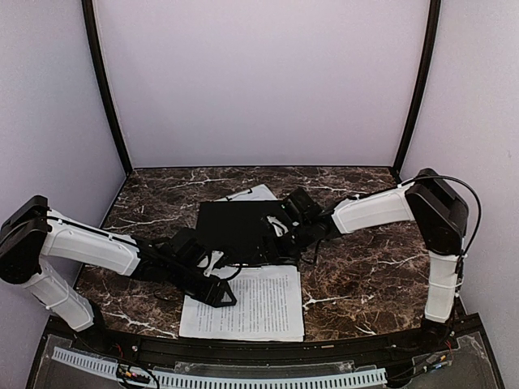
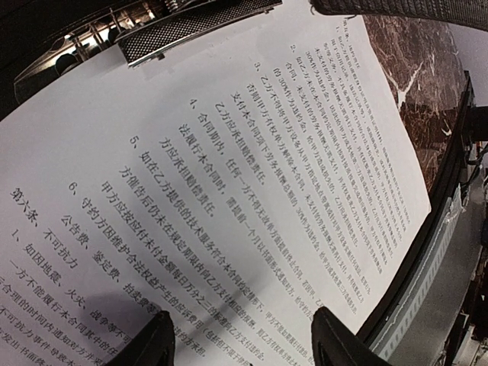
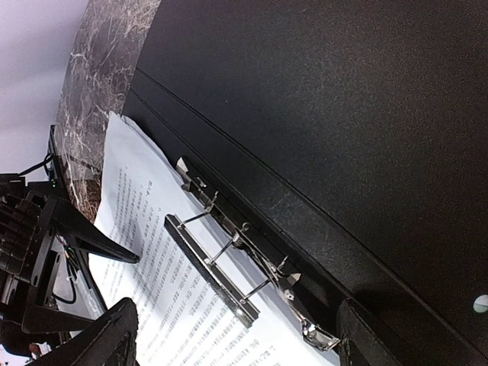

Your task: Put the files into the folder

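A white paper sheet printed with dense black text [image 1: 243, 312] is seen lying flat on the near half of the open folder, nearest the arms. Its far edge is met by the far half of the flat document folder [image 1: 231, 223], which is laid open with its black inside upward. A silver metal clip bar [image 3: 210, 267] is seen standing over that far edge; whether the paper is tucked under it or only lies beside it cannot be told. The left gripper [image 1: 219, 293] is held over the sheet's far left part with its jaws parted to a middling width and nothing between them, and contact with the paper cannot be confirmed. The right gripper [image 1: 280, 227] is held low over the black inside with its jaws spread wide and nothing gripped. The sheet is judged not yet properly filed. If it is pushed toward the clip bar with too little pressure, the fingertips may be slid over it; with too much, it may be buckled or creased against the clip bar. The folder itself, unless pinned, may be shoved away across the smooth table. The two grippers are near each other, so a collision may be caused by any hasty move. A pale flat corner [image 1: 255, 193] is shown beyond the folder's far edge; if that is a second file, it may be left out.
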Controlling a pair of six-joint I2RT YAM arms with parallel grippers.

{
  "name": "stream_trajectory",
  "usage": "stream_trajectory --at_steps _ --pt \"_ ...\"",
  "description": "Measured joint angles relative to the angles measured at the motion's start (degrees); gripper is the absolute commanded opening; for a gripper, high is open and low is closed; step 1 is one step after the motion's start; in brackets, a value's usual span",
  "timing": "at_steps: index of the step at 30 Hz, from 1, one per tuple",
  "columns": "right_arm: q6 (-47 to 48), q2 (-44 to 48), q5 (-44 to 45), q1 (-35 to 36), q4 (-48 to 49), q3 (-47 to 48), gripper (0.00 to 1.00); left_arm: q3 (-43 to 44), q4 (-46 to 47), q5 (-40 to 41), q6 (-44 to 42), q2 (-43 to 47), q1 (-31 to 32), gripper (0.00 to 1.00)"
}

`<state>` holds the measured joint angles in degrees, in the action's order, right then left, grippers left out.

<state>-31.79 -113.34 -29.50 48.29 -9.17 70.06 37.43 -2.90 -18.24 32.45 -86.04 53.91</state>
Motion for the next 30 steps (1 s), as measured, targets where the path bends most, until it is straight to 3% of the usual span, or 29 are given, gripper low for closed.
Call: stream_trajectory --at_steps 30 --pt "1.4 1.51 2.23 0.81 -2.99 3.65 0.87 -0.15 0.35 0.24 0.48 0.0 0.0 0.61"
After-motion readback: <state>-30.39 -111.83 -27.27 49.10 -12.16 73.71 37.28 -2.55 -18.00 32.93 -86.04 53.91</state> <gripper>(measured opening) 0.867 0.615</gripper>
